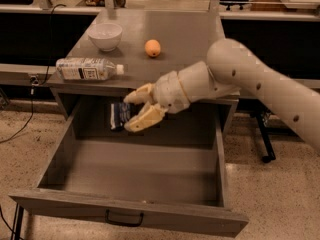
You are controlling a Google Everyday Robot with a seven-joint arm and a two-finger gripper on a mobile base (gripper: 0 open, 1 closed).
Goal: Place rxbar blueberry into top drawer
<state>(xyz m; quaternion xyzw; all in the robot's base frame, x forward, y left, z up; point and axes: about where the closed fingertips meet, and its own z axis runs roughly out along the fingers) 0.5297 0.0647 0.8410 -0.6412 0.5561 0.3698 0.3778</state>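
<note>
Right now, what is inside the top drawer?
The top drawer shows only its bare grey floor. The gripper holds the rxbar blueberry above the back of it, not yet released. The floor behind the gripper and just inside the front panel is hidden from view.

Navy rxbar blueberry [117, 116] — upright, pinched in the gripper [132, 112] — hangs over the open top drawer [60, 204], near its back.

gripper [131, 113] with rxbar blueberry [118, 115] over top drawer [150, 176] back, 10 o'clock | floor free toward 6 o'clock | cabinet top [185, 44] blocks 12 o'clock
</note>
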